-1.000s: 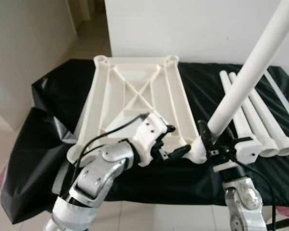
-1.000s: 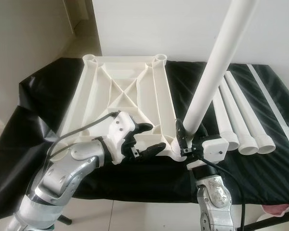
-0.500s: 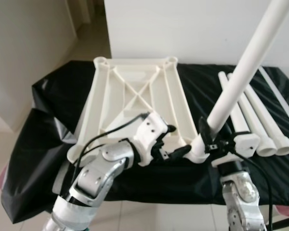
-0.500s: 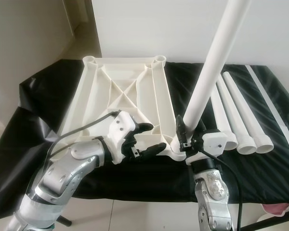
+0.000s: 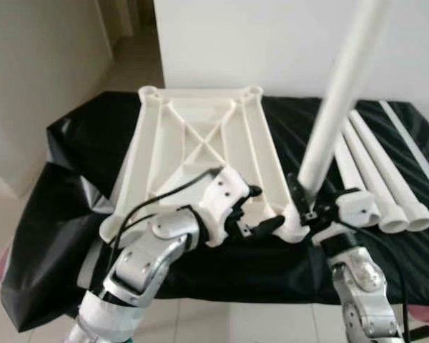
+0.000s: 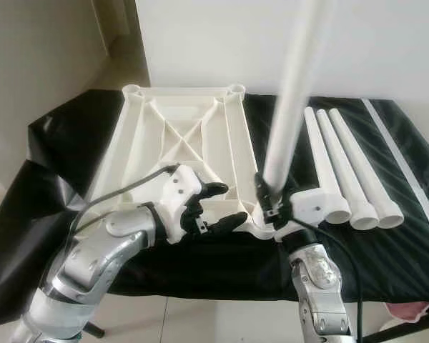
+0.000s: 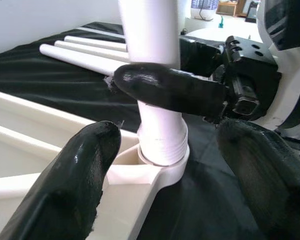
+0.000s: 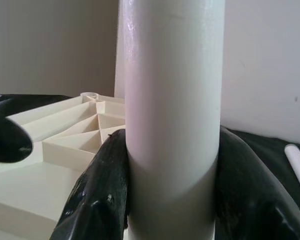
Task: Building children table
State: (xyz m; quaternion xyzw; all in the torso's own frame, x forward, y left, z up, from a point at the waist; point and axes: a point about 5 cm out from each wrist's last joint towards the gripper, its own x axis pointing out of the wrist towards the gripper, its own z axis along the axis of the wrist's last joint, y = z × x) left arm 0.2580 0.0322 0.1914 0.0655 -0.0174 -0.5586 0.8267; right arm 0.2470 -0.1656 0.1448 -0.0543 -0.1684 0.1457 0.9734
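As the long white plastic table leg (image 6: 293, 93) is swung from tilted to nearly upright in the lower-centre corner socket, it is clamped by the right pincer (image 6: 272, 206); the left pincer (image 6: 225, 209) is held wide beside the white ribbed tabletop (image 6: 179, 136).

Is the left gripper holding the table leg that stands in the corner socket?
No: the left gripper is open beside the socket, while the right gripper is shut on the table leg.
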